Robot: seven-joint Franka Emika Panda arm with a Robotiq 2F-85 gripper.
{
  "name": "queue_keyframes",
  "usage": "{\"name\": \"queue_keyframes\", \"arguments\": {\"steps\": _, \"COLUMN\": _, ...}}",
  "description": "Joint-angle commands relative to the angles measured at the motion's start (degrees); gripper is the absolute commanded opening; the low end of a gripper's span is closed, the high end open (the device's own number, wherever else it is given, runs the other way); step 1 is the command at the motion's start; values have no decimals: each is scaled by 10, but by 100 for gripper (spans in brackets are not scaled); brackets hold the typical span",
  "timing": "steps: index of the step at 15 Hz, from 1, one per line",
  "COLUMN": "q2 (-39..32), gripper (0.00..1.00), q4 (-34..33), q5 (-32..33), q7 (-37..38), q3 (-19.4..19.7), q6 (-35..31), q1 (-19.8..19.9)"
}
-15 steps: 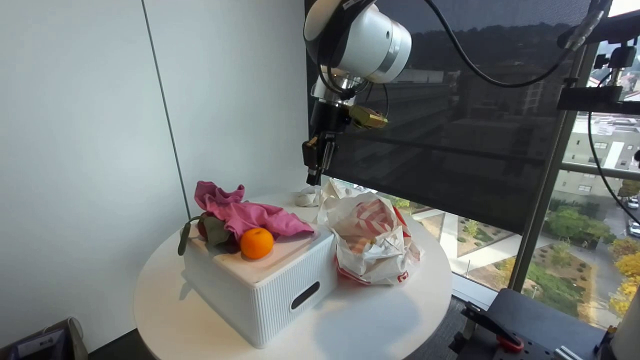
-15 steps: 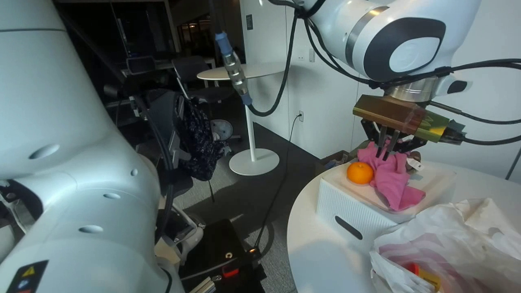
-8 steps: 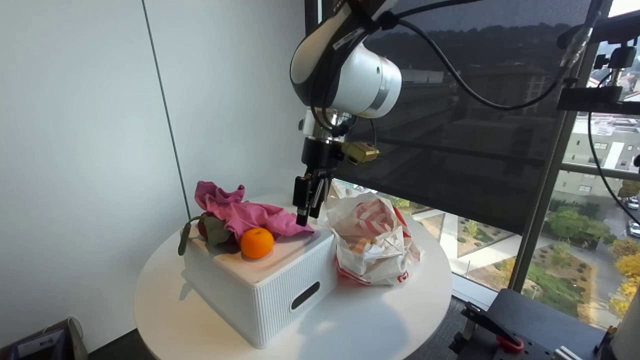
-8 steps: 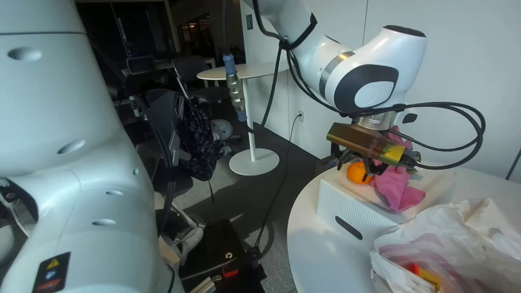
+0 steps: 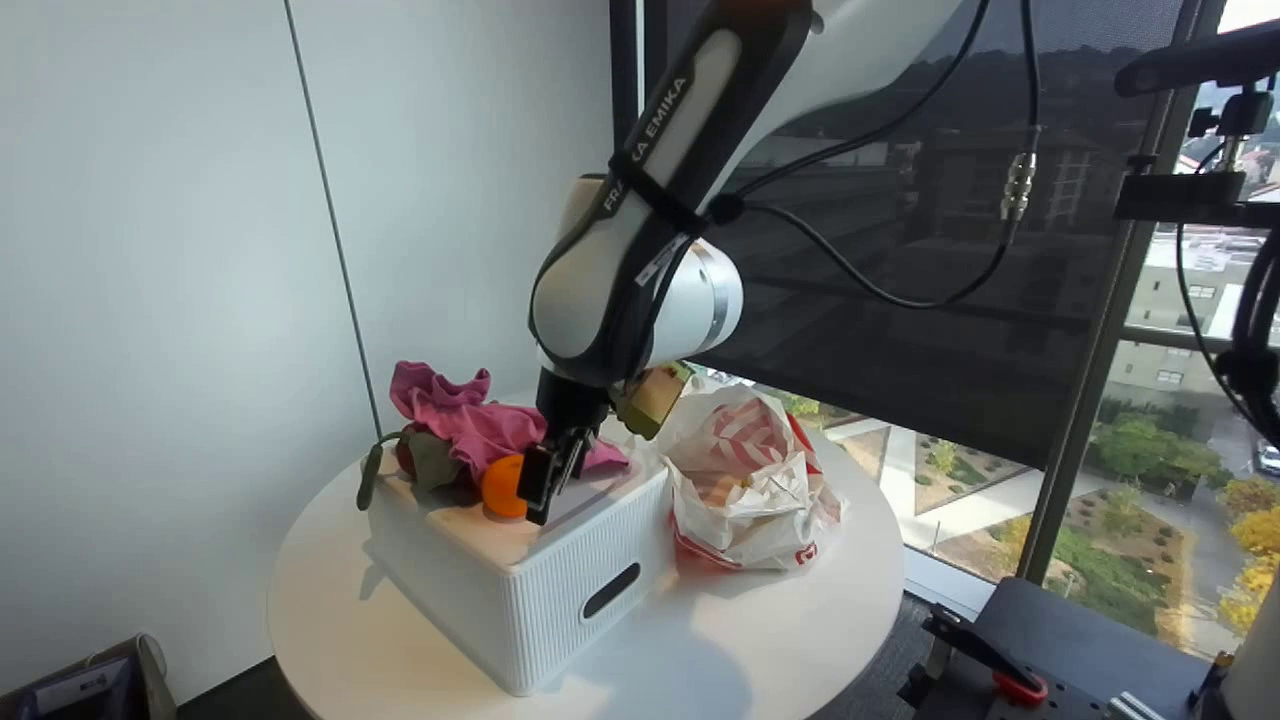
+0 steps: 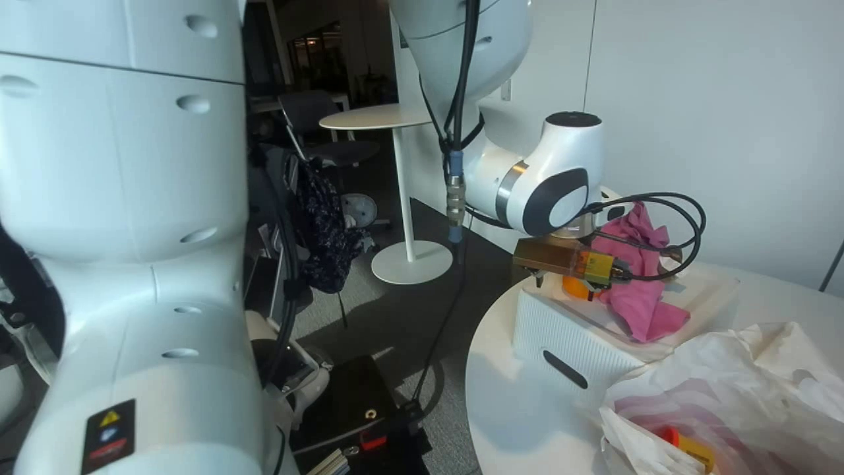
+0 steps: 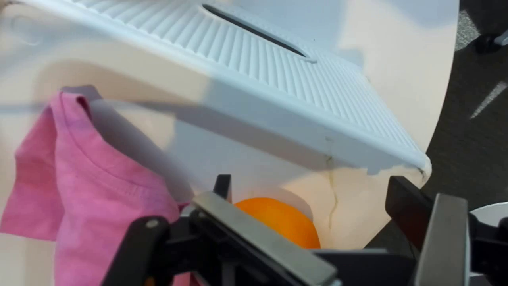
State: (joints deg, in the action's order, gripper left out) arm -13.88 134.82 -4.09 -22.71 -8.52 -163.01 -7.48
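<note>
Orange [image 7: 286,221] on top of white ribbed box [image 5: 545,605]. Gripper [image 7: 311,187] spread wide over box, holding nothing. I'd get orange in middle of gap, go down slowly, not pinch pink cloth [image 7: 107,178] on box.

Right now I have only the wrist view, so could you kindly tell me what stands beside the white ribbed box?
Observer: A crumpled white bag stands next to the box on the round table.
Operator: Thank you, does anything show inside it?
Observer: A red and yellow item shows among its folds; I cannot tell what it is.
Operator: And how does the pink cloth lie where it leaves my picture?
Observer: It is heaped up there, rising higher than the orange in both exterior views.
</note>
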Motion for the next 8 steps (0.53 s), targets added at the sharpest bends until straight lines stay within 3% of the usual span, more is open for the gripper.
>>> {"name": "queue_keyframes", "arguments": {"steps": 1, "q2": -49, "gripper": 100, "q4": -44, "q5": 113, "q7": 102, "q3": 46, "q6": -45, "q1": -26}}
{"name": "queue_keyframes", "arguments": {"steps": 5, "q2": -80, "gripper": 100, "q4": -85, "q5": 196, "q7": 188, "q3": 97, "q6": -64, "q1": -65}}
{"name": "queue_keyframes", "arguments": {"steps": 8, "q2": -89, "gripper": 100, "q4": -103, "q5": 175, "q7": 208, "q3": 78, "q6": -41, "q1": -60}}
